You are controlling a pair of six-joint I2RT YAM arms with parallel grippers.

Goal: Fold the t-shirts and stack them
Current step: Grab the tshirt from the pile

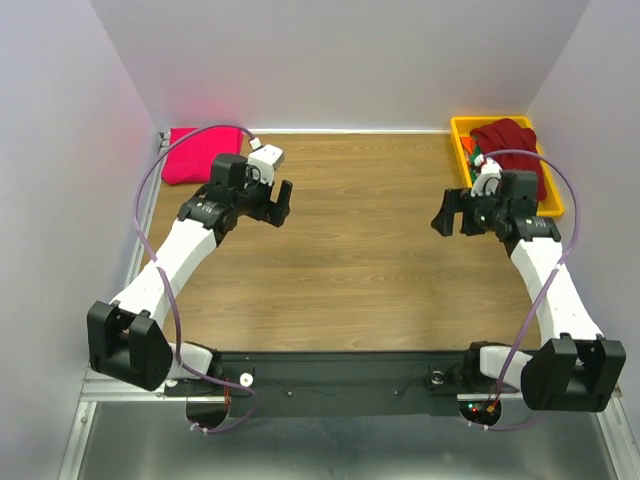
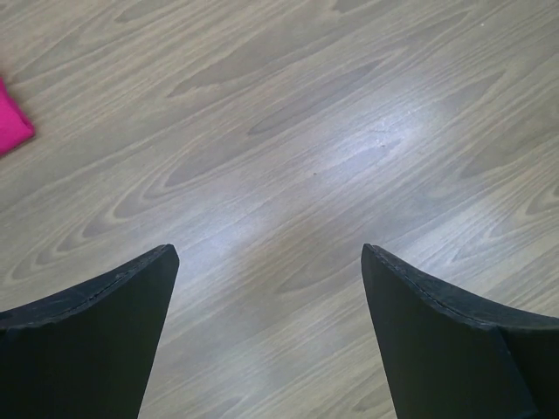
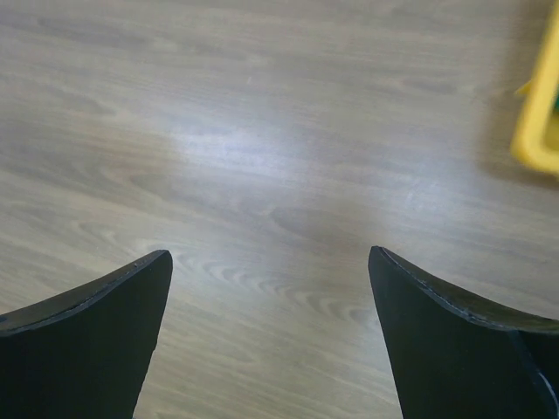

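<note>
**Top view:** Left arm reaches forward with its elbow low. The left gripper (image 1: 280,205) hangs above the table (image 1: 350,280), well apart from the yellow bin (image 1: 458,126). Right arm mirrors it, with the right gripper (image 1: 452,212) just beside the bin. The maroon t-shirt (image 1: 505,140) is heaped in the bin, with the green t-shirt (image 1: 467,150) barely showing beside it. The pink t-shirt (image 1: 190,155) lies folded in the far corner opposite the bin.

**Left wrist view:** Fingers (image 2: 96,332) are spread wide and empty.

**Right wrist view:** Fingers (image 3: 87,340) are spread wide and empty, with the bin at the right edge.

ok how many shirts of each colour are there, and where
pink t-shirt: 1, folded, far left corner of the table
maroon t-shirt: 1, in the yellow bin
green t-shirt: 1, only a sliver showing in the bin
orange t-shirt: 1, partly showing in the bin
total: 4 shirts
</note>
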